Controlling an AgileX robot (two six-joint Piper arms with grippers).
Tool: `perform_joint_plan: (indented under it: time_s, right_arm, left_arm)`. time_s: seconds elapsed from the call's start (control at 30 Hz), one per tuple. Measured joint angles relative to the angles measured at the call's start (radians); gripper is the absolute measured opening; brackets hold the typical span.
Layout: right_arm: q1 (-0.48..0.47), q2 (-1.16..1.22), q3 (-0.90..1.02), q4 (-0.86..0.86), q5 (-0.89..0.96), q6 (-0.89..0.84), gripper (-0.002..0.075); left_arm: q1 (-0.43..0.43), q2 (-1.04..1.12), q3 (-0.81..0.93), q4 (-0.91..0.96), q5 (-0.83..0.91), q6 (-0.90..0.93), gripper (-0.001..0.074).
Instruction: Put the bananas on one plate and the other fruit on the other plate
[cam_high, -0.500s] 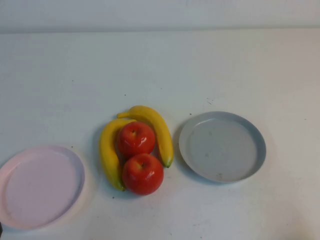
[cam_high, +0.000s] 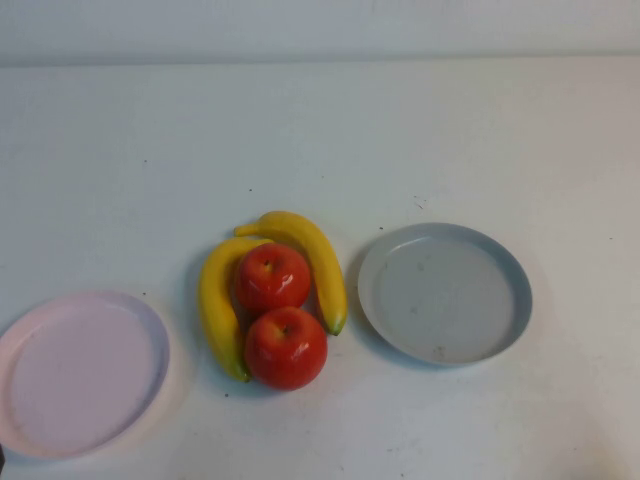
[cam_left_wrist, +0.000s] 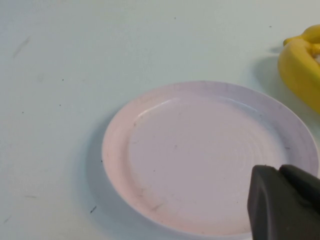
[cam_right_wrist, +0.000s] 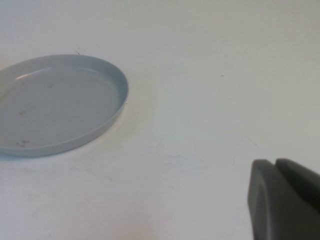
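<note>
L gripper (cam_left_wrist: 285, 202): only a dark finger tip shows in the left wrist view, above the near edge of the pale pink plate (cam_left_wrist: 120, 135); can't tell if it is spread or closed, and it carries nothing I can see. R gripper (cam_right_wrist: 285, 202): same story in the right wrist view, dark tip over bare white table (cam_right_wrist: 200, 100), grey-blue plate (cam_right_wrist: 107, 80) off to one side; state can't be told either. Neither arm shows in the high view.

Outward from there, high view: pink plate (cam_high: 20, 340) at the robot's left, grey-blue plate (cam_high: 515, 290) at the right, both w/o fruit. Between them the fruit sits in one tight cluster: two bananas (cam_high: 318, 265) curving round two red apples (cam_high: 285, 347), all touching or nearly so.

Step in hand, my read: nothing sorted yet, first pick not begun. Next move prob calls for one arm to reach to the cluster; the outer bananas look easier to take first, since the apples are hemmed in betw. them. Left banana is nearest the pink plate, so L arm seems the natural choice.

Writing/brands: none visible on plates, fruit or table.
</note>
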Motion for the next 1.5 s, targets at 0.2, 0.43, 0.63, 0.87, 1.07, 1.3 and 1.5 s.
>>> perform_joint_plan:
  time_s: [0.2,0.43,0.63,0.87,1.07,1.3,1.5]
  right_arm:
    - [0.000,0.000,0.000,0.000,0.000,0.000,-0.0017]
    - [0.000,0.000,0.000,0.000,0.000,0.000,-0.0017]
    - [0.000,0.000,0.000,0.000,0.000,0.000,-0.0017]
    - [0.000,0.000,0.000,0.000,0.000,0.000,-0.0017]
    - [0.000,0.000,0.000,0.000,0.000,0.000,-0.0017]
    - [0.000,0.000,0.000,0.000,0.000,0.000,-0.0017]
    - [0.000,0.000,0.000,0.000,0.000,0.000,-0.0017]
  left_arm:
    - [0.000,0.000,0.000,0.000,-0.002,0.000,-0.0005]
    - [0.000,0.000,0.000,0.000,-0.002,0.000,-0.0005]
    - [0.000,0.000,0.000,0.000,-0.002,0.000,-0.0005]
    - [0.000,0.000,0.000,0.000,-0.002,0.000,-0.0005]
    - [0.000,0.000,0.000,0.000,-0.002,0.000,-0.0005]
    - [0.000,0.000,0.000,-0.046,-0.031,-0.014,-0.0005]
    - [0.000,0.000,0.000,-0.287,-0.140,-0.180,-0.0005]
